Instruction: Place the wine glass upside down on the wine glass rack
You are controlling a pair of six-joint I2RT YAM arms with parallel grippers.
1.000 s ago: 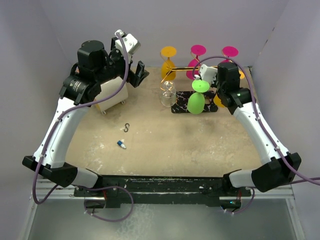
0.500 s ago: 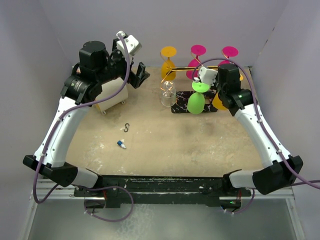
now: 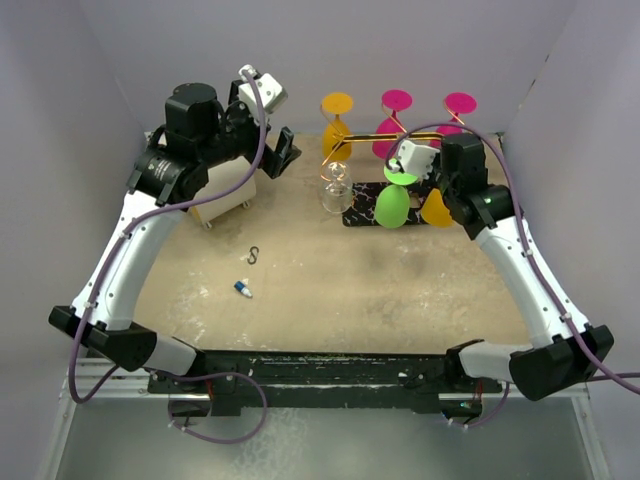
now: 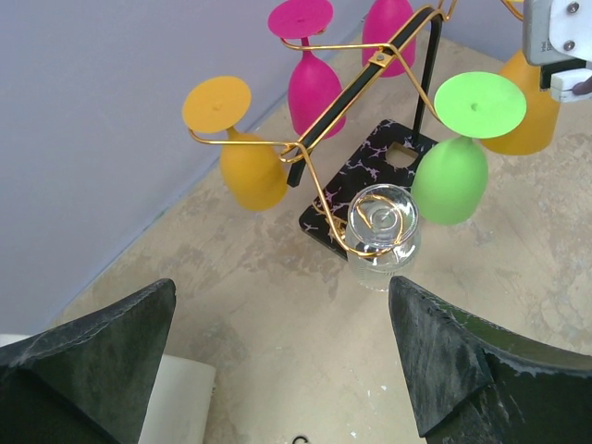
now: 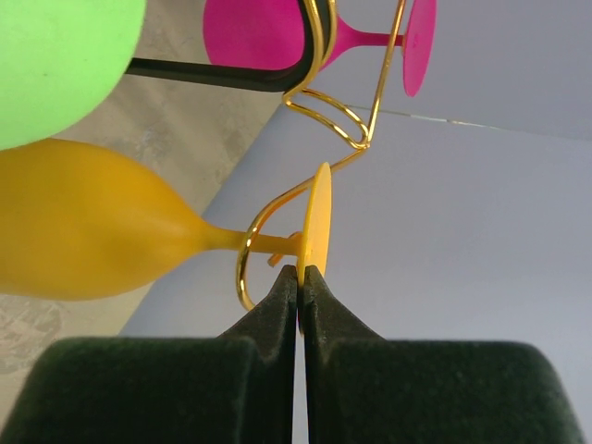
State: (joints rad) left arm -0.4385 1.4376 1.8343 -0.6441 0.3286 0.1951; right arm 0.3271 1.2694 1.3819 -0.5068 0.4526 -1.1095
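The right claw (image 5: pixel 301 273) is pressed together on the thin round foot of the yellow wine glass (image 5: pixel 83 231). That glass is upside down at the 3 o'clock end of the wine glass rack (image 3: pixel 362 212). Its stem sits inside a curl of the gold wire (image 5: pixel 242 268), so it looks almost hung.

I think this glass is light and stiff, maybe plastic. It looks smooth, so it could slip or swing. The foot is thin and flat, and a pinch on its rim is a small hold. The stem near the foot looks like a safer spot. The wire looks bendy, so go gently.

The left claw (image 4: pixel 279 287) is spread wide and holds nothing. It hangs at about 10 o'clock over the table (image 3: pixel 350 290).

The cups on the rack all hang mouth down, with nothing in them: a green glass (image 4: pixel 450 176), a clear glass (image 4: pixel 382 231), two pink glasses (image 4: pixel 314 83) and another yellow glass (image 4: pixel 252 171).
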